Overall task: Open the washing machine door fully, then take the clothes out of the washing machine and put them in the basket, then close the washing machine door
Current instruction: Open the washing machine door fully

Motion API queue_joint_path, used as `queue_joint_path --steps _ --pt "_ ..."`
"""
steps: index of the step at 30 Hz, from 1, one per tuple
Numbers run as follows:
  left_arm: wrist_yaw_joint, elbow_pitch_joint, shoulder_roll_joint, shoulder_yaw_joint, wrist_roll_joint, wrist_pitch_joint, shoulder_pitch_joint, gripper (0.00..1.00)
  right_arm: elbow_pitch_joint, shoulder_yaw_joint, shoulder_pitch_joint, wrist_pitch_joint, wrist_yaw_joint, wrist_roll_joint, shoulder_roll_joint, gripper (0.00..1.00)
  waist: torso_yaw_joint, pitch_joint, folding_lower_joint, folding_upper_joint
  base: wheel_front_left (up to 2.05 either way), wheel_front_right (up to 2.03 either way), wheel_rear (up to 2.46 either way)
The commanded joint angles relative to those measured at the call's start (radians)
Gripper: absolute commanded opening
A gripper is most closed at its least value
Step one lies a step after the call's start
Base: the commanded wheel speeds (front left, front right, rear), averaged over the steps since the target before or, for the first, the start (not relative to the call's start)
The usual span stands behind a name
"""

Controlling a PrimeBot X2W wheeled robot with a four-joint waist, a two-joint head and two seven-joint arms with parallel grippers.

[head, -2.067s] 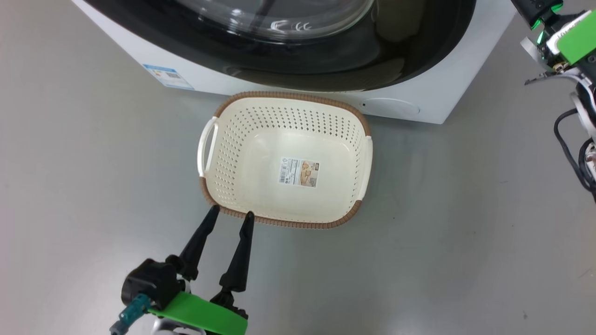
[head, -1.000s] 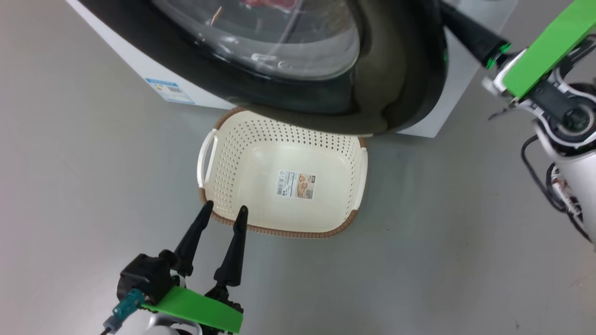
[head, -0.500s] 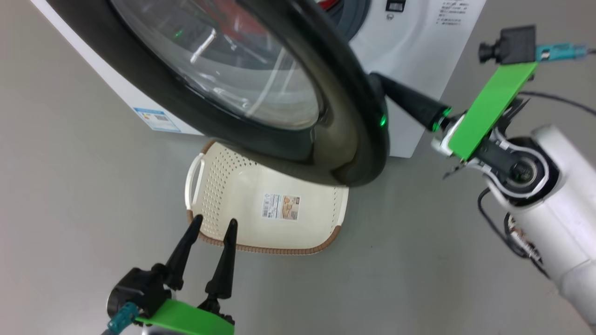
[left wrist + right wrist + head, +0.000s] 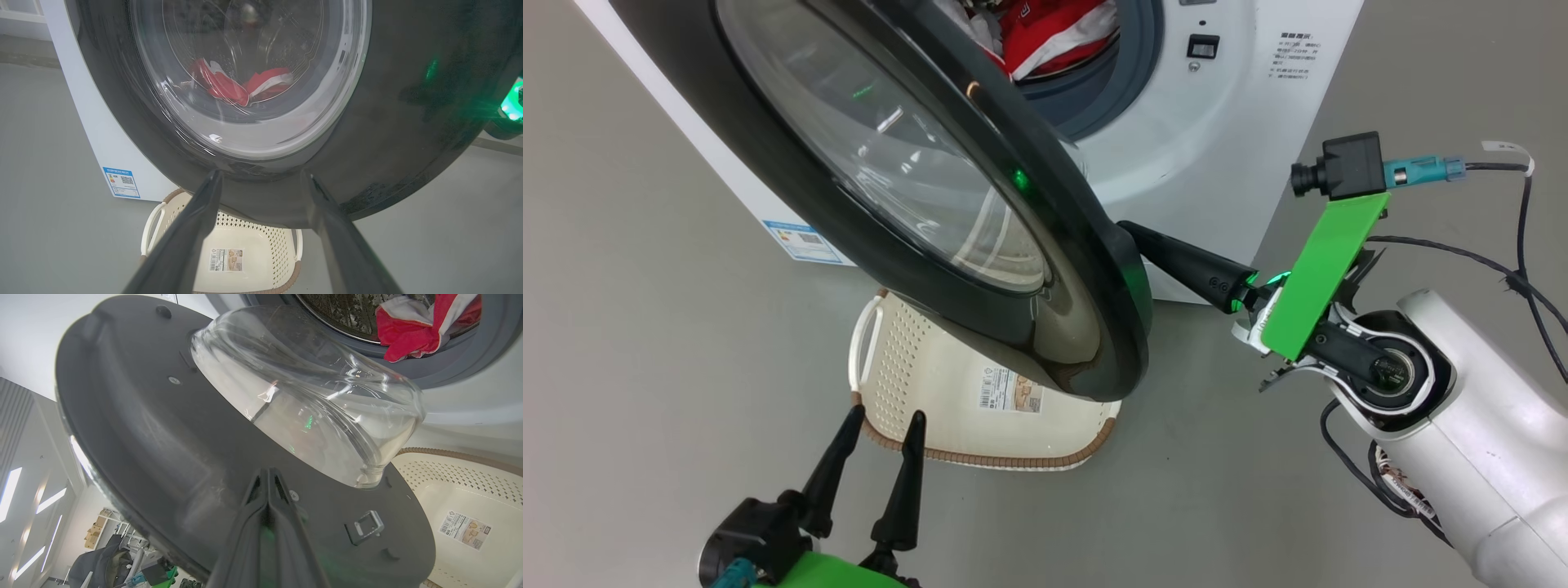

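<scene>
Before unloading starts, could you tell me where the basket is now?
In the head view, the basket sits on the floor before the washing machine, partly under its open door, just beyond the left gripper.

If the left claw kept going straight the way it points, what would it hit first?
Probably the washing machine door: the left claw aims at its black lower rim, which overhangs the basket. Depth is unclear; if the claw is low, the basket's near rim could come first.

The left gripper (image 4: 886,412) hangs low at the near left, both dark fingers spread and pointing away; the right gripper (image 4: 267,477), on its pale forearm (image 4: 1486,490) angled in from the right, has its fingers pressed together
</scene>
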Motion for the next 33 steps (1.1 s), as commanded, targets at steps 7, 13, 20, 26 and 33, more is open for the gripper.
queue_joint_path --steps 7,13,20,26,33 --pt "-0.006 -0.028 0.014 0.041 0.016 -0.012 -0.003 1.00 -0.013 0.000 0.011 -0.020 0.008 -0.013 0.016 0.10 -0.001 -0.001 0.0000 0.0000 0.00 0.00 0.00" --pt "-0.006 -0.024 0.013 0.057 0.018 -0.012 0.007 1.00 0.018 -0.015 0.043 -0.088 0.008 -0.026 0.012 1.00 -0.020 -0.018 0.0000 0.0000 0.00 0.00 0.00" --pt "-0.006 -0.025 0.013 0.077 0.030 -0.012 0.031 1.00 0.029 -0.032 0.158 -0.147 0.008 -0.014 -0.013 1.00 -0.050 -0.046 0.0000 0.0000 0.00 0.00 0.00" --pt "-0.006 -0.021 0.013 0.094 0.038 -0.012 0.047 1.00 0.038 -0.058 0.274 -0.236 0.008 -0.016 -0.028 1.00 -0.078 -0.068 0.0000 0.0000 0.00 0.00 0.00" --pt "-0.006 -0.017 0.013 0.109 0.043 -0.012 0.073 1.00 0.055 -0.090 0.412 -0.360 0.008 -0.020 -0.027 1.00 -0.110 -0.089 0.0000 0.0000 0.00 0.00 0.00"
